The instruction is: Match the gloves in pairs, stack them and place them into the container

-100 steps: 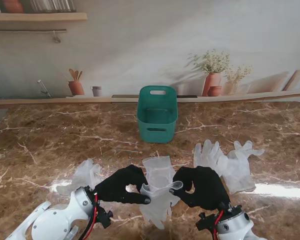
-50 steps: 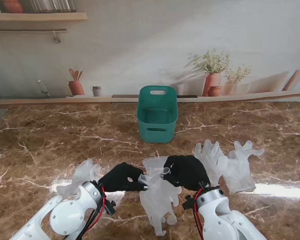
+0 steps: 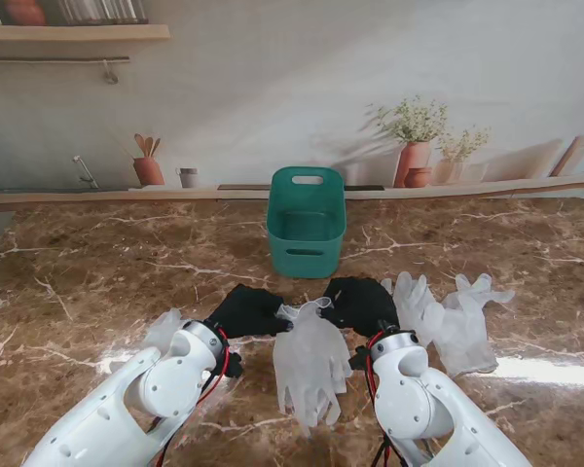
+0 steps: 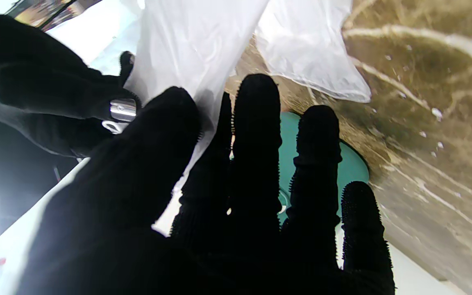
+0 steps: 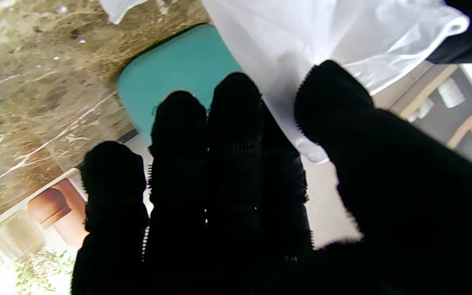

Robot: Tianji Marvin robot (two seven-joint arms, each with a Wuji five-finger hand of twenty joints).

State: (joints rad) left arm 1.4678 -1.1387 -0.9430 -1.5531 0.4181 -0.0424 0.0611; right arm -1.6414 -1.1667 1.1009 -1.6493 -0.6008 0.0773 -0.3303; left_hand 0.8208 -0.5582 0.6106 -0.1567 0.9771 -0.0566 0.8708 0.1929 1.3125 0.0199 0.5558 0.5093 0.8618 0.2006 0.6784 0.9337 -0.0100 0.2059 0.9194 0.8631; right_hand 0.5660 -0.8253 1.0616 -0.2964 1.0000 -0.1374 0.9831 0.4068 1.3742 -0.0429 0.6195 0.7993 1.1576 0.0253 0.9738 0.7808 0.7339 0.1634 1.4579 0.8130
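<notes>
Both hands, left hand and right hand, pinch the glove between them.

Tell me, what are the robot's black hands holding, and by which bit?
Both the left hand and right hand pinch one clear glove by its cuff; its fingers hang toward me.

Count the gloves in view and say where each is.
At least 4: one held by both hands, maybe stacked; two overlapping at right; one behind the left arm.
</notes>
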